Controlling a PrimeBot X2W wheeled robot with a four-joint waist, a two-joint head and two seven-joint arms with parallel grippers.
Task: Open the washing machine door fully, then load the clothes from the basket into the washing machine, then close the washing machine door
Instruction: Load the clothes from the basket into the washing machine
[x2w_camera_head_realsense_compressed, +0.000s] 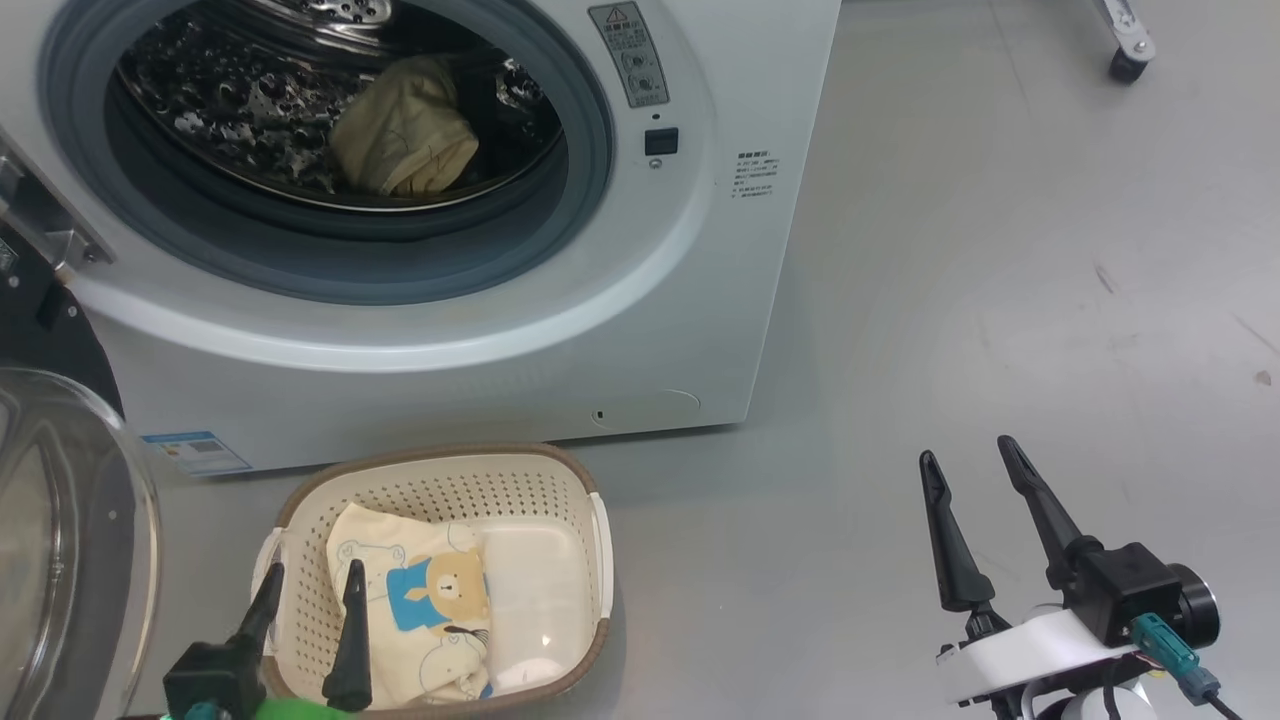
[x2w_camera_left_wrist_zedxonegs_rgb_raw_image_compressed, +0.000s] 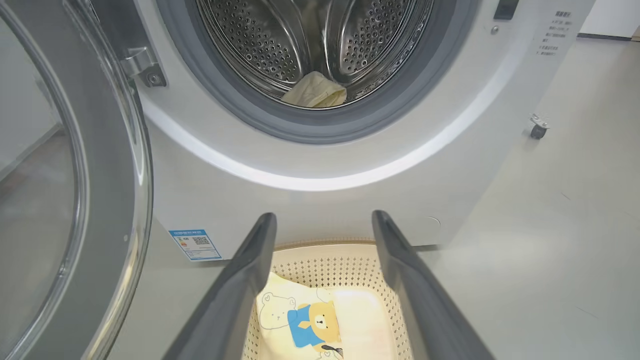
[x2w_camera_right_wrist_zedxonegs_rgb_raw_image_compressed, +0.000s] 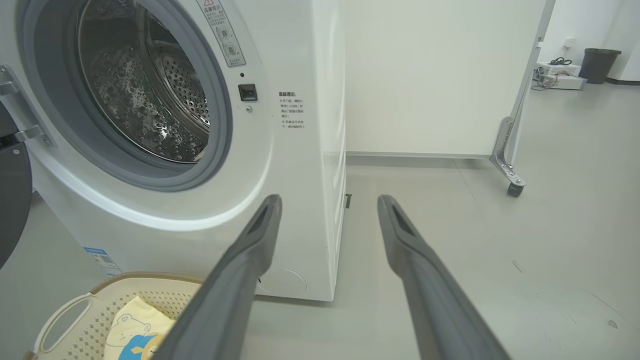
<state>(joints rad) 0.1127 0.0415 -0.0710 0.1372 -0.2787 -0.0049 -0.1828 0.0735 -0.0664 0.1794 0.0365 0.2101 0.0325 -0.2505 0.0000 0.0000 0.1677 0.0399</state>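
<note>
1. The washing machine (x2w_camera_head_realsense_compressed: 700, 250) takes up the upper left of my head view. It stands on the grey floor (x2w_camera_head_realsense_compressed: 1000, 250), with a blue label sticker (x2w_camera_head_realsense_compressed: 195, 452) low on its front.
2. The washing machine door (x2w_camera_head_realsense_compressed: 60, 540) is swung wide open on its hinge at the machine's left. Its clear glass bowl bulges at the lower left of my head view, and the round opening is fully exposed.
3. Inside the grey seal, the steel drum (x2w_camera_head_realsense_compressed: 250, 110) holds one bunched cream garment (x2w_camera_head_realsense_compressed: 405, 125). It lies at the bottom of the drum, close behind the seal.
4. The basket (x2w_camera_head_realsense_compressed: 450, 495) sits on the floor just in front of the machine, below the opening and beside the label sticker.
5. In the basket lies the bear-print garment (x2w_camera_head_realsense_compressed: 420, 590), cream with a brown bear and blue patches. It is spread across the basket's left and middle part.
6. The left fingers (x2w_camera_head_realsense_compressed: 352, 640) are spread apart and pinching nothing. They point over the basket's left side, and in the left wrist view the bear print shows between them.
7. The right fingers (x2w_camera_head_realsense_compressed: 948, 540) are also spread wide with nothing between them. They are over the floor, well apart from the basket and to the right of the machine.
</note>
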